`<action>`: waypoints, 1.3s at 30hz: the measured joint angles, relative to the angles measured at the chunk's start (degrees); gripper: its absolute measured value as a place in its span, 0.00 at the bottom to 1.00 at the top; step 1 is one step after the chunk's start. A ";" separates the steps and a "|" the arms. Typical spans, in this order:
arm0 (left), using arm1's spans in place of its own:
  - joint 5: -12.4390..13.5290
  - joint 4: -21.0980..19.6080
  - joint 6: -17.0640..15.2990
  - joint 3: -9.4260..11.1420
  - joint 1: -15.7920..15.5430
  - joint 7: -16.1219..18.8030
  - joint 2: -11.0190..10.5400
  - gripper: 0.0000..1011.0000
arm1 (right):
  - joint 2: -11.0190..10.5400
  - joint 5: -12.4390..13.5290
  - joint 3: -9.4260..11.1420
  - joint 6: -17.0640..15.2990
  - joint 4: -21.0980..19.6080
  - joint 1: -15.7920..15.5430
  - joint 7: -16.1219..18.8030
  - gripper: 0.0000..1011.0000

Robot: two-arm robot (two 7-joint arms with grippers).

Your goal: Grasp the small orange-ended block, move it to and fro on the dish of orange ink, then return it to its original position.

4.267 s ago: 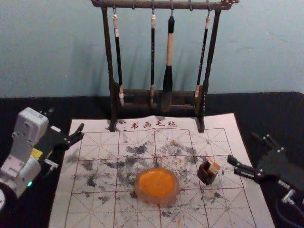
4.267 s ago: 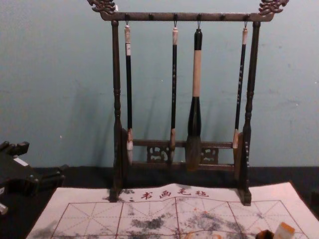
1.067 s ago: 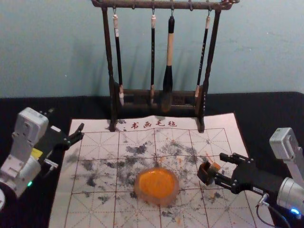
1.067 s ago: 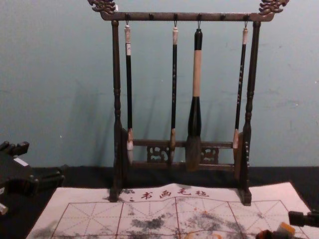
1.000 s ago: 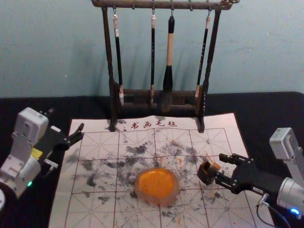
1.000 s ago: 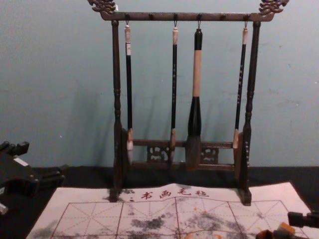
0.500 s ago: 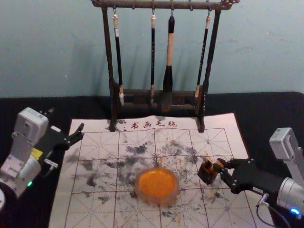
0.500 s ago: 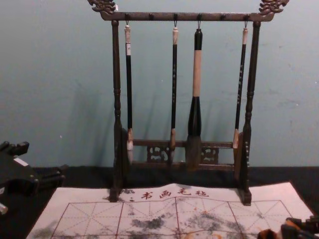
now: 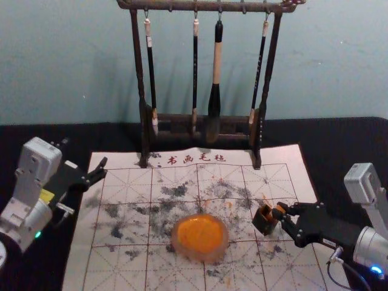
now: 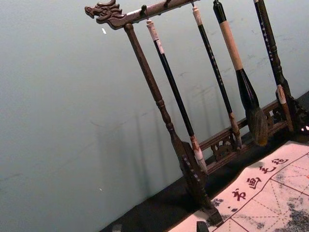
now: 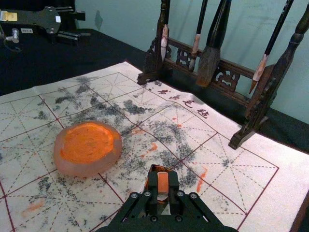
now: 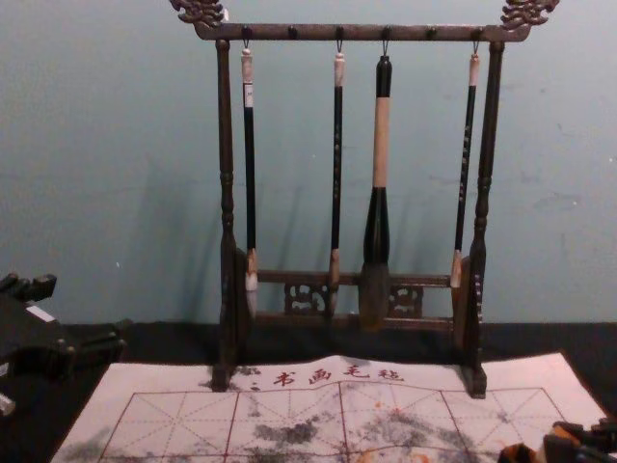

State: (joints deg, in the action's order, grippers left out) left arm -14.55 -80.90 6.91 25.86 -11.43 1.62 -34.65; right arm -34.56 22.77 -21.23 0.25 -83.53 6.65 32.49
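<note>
Near part of mat (image 9: 121,270), roughly mid-width: pale round dish (image 11: 79,169), flat and open, orange ink (image 11: 89,141) across its inside; low wall, so the block should get in easily, though pushing hard could slide it.

A bit farther, toward mat's right edge: small dark holder (image 9: 262,220), smeared orange, looks like the block's rest. Right gripper (image 11: 163,180) reaches in over that edge, fingers closed on both sides of orange-ended block (image 11: 163,186) at the holder. Side pinch leaves the orange end exposed, probably for dabbing. Can't tell if its base is free of the holder; a sideways pull could tip that. Likely step: grasp just made, lift next, then dish.

Left gripper (image 9: 104,168) parked by mat's far left corner, fingers spread, nothing between.

Mat's far edge: rack (image 12: 227,203), four brushes hung tips down, likely to keep bristles off the bench (image 9: 351,136).
</note>
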 joint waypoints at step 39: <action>0.00 0.00 0.00 0.00 0.00 0.00 0.00 0.99 | -2.09 0.35 2.22 0.00 -6.98 -1.11 -1.10 0.09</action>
State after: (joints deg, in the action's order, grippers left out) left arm -14.55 -80.90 6.91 25.86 -11.43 1.62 -34.65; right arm -36.66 23.12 -19.01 0.24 -90.51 5.53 31.39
